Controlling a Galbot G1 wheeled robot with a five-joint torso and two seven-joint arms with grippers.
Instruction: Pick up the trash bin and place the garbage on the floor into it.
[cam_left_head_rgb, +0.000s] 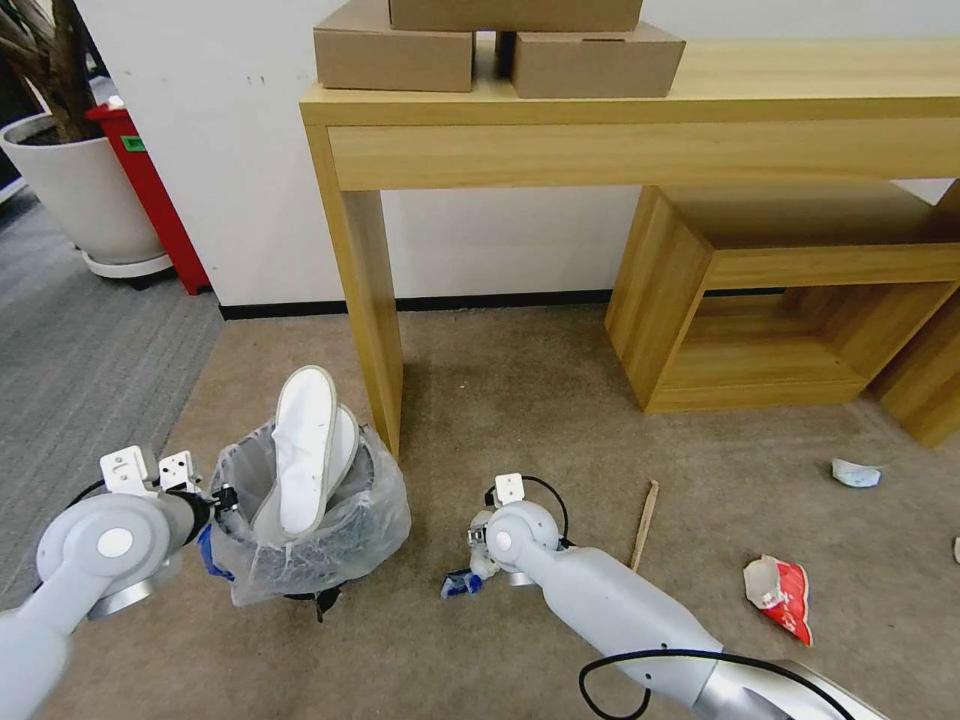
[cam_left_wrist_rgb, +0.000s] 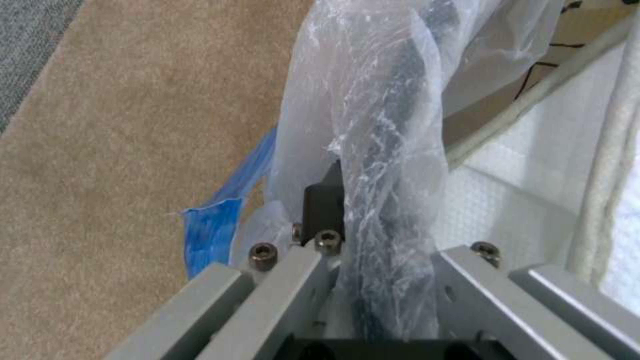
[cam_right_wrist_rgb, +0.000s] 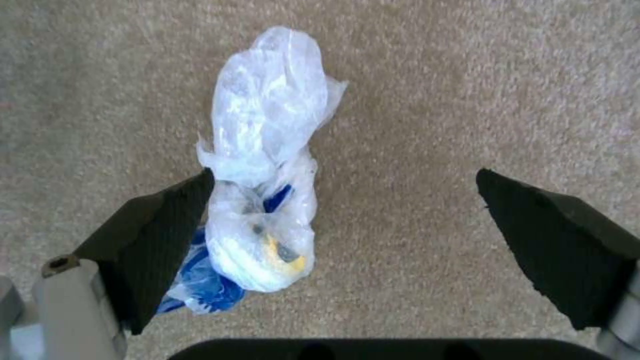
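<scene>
Left gripper (cam_left_wrist_rgb: 373, 260) clamped on the rim of the small dark trash bin lined with crinkled clear plastic (cam_left_head_rgb: 310, 530) — jaws pinching rim and liner together, likely so the bin travels with the arm and sits within reach of each pick. Bin just left of the pale wooden counter's leg (cam_left_head_rgb: 375, 320), on the beige short-pile carpet floor (cam_left_head_rgb: 520, 400), with two white slippers (cam_left_head_rgb: 305, 450) standing upright inside, too long to lie flat.

Right gripper (cam_right_wrist_rgb: 347, 240) low over the carpet just right of the bin, jaws spread wide, straddling a crumpled clear wrapper with blue and yellow print (cam_right_wrist_rgb: 263, 200); one pad touching the wrapper's side, the other well clear — apparently lined up for a pinch, not yet closed.

Farther right of the bin: a thin wooden stick (cam_left_head_rgb: 645, 525), a red crumpled wrapper (cam_left_head_rgb: 780, 595), a white tissue wad (cam_left_head_rgb: 856, 472).
</scene>
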